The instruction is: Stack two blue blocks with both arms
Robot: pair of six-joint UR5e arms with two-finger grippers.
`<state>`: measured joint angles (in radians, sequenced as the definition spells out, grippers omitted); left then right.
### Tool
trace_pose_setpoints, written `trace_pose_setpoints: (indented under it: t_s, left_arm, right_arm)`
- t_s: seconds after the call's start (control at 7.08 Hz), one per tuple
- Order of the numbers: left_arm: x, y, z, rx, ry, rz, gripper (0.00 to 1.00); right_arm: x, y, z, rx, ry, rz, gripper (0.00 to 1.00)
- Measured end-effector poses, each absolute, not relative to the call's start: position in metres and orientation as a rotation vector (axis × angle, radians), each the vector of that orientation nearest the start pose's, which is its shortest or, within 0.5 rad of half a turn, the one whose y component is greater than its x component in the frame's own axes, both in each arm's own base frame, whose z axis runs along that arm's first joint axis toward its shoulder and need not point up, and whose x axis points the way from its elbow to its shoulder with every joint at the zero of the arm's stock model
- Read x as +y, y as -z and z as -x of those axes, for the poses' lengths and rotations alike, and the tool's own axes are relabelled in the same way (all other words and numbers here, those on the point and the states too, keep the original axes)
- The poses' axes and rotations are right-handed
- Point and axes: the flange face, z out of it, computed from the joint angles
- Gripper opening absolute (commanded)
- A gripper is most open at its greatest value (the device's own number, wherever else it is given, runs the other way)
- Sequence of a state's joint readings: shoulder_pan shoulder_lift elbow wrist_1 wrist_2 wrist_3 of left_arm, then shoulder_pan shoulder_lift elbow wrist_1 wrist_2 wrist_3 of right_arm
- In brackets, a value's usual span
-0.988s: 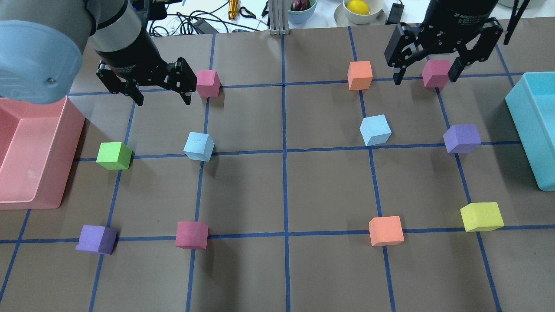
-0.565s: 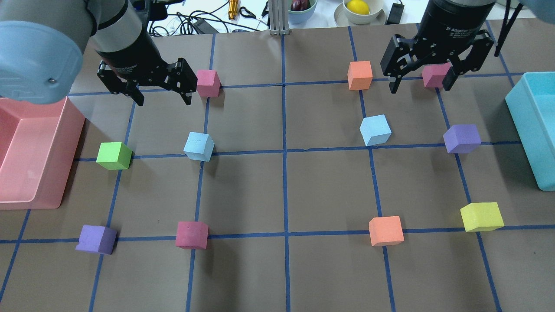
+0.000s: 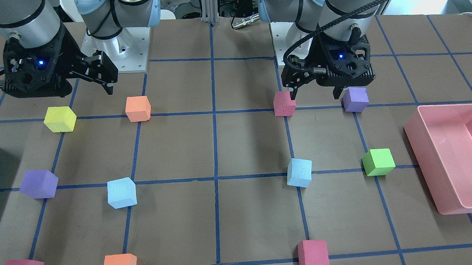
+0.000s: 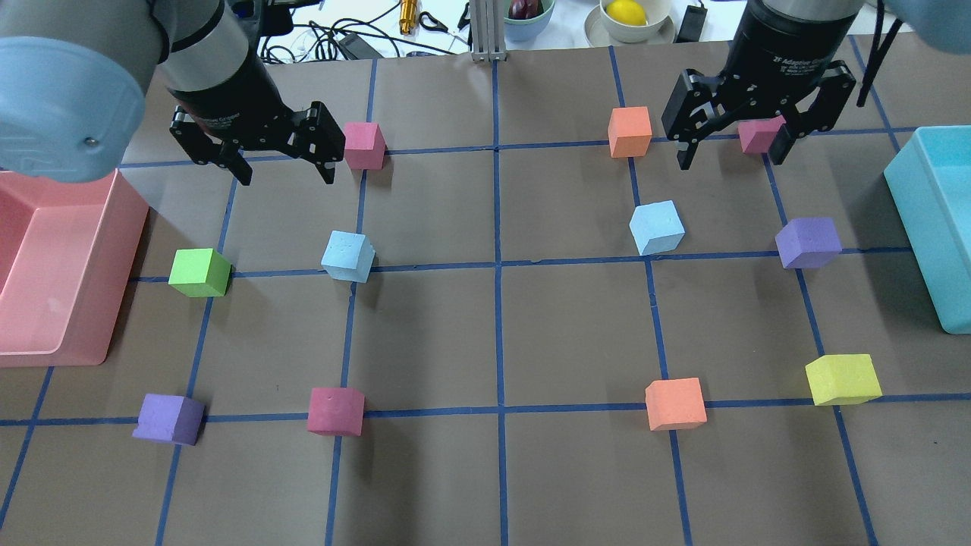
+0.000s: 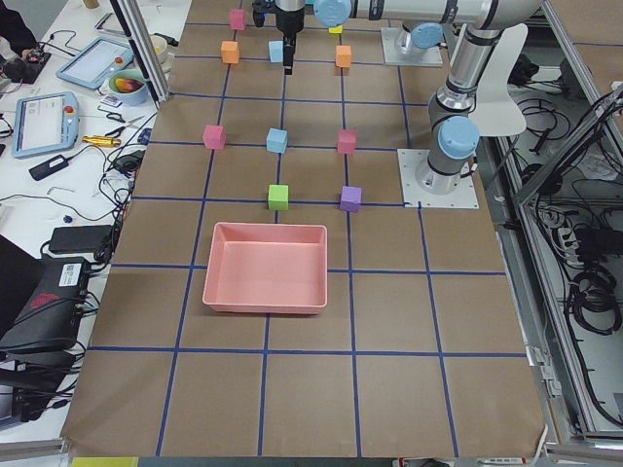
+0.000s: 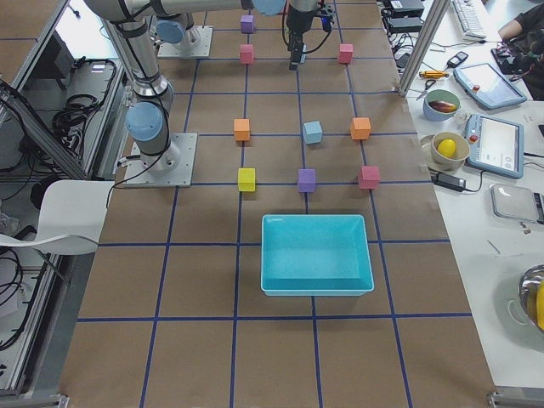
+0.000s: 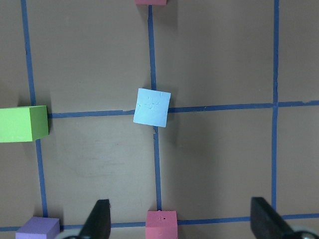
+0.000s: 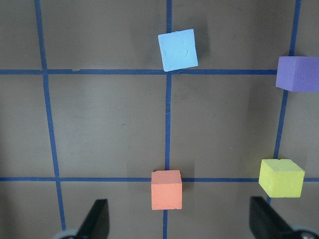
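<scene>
right tool (image 4: 728, 161) leftward, across overhead's crimson cube (image 4: 756, 138)

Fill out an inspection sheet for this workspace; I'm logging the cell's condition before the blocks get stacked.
Surface: brown table cover with a blue tape grid, flat.
Job's things: left blue block and right blue block lie apart on the table, unstacked, ungripped.
Clutter: nine other coloured cubes; pink bin; teal bin.
End effectors: left end effector and right end effector open, empty, raised above the table.
Cables: black hose runs to the left end effector; loose leads beyond the far table edge.
Surroundings: bowls, tablets on the side bench.
</scene>
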<state>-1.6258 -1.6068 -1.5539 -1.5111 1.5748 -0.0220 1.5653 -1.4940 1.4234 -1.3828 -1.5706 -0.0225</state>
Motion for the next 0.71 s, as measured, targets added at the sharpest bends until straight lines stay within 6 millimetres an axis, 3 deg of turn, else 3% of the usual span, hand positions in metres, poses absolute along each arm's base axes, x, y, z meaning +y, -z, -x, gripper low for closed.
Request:
trace_pose_setpoints:
  t_s: [0.42, 0.71]
  left_arm:
    - [-0.503, -0.484, 0.16, 3.139, 0.063, -0.051, 1.0]
    - [-0.503, -0.484, 0.16, 3.139, 0.063, -0.052, 1.0]
  right_arm:
    - [-0.559, -0.451, -0.127, 3.135, -0.181, 0.067, 1.0]
    - [-0.592, -0.411, -0.118, 3.123, -0.177, 0.277, 1.0]
